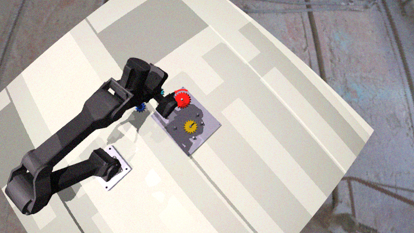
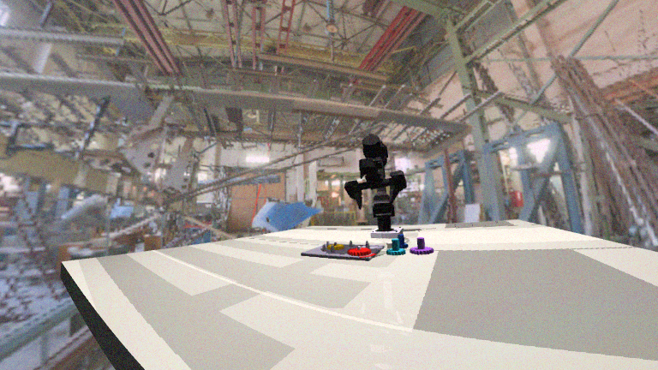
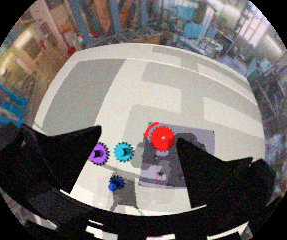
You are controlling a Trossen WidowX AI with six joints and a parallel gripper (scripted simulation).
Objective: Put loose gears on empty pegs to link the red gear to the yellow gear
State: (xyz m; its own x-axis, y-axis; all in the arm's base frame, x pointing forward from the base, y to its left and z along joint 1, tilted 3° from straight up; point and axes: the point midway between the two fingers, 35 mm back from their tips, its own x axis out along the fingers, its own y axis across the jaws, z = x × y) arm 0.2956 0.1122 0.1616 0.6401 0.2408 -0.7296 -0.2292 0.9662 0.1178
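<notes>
The grey board [image 1: 212, 124] [image 2: 315, 255] [image 3: 207, 137] bears the red gear [image 1: 184, 101] [image 2: 359, 252] [image 3: 161, 140] and the yellow gear [image 1: 188, 128] [image 2: 334, 247], hidden in the wrist view. Several empty pegs stand around the yellow gear, one of them a peg [image 1: 175, 128] on its left. Loose on the table stand a cyan gear [image 1: 161, 92] [image 2: 395, 251] [image 3: 120, 152], a blue gear [image 1: 140, 108] [image 2: 401, 241] [image 3: 116, 183] and a purple gear [image 2: 421, 250] [image 3: 101, 159], hidden in the top view. My gripper [image 3: 139, 136] is open and empty, raised above the table.
The arm's white base plate [image 1: 125, 168] [image 2: 379, 234] stands left of the board in the top view. The red arrow [image 1: 181, 90] [image 3: 149, 127] curves beside the red gear. The arm covers part of the table and the board's left corner region in the top view.
</notes>
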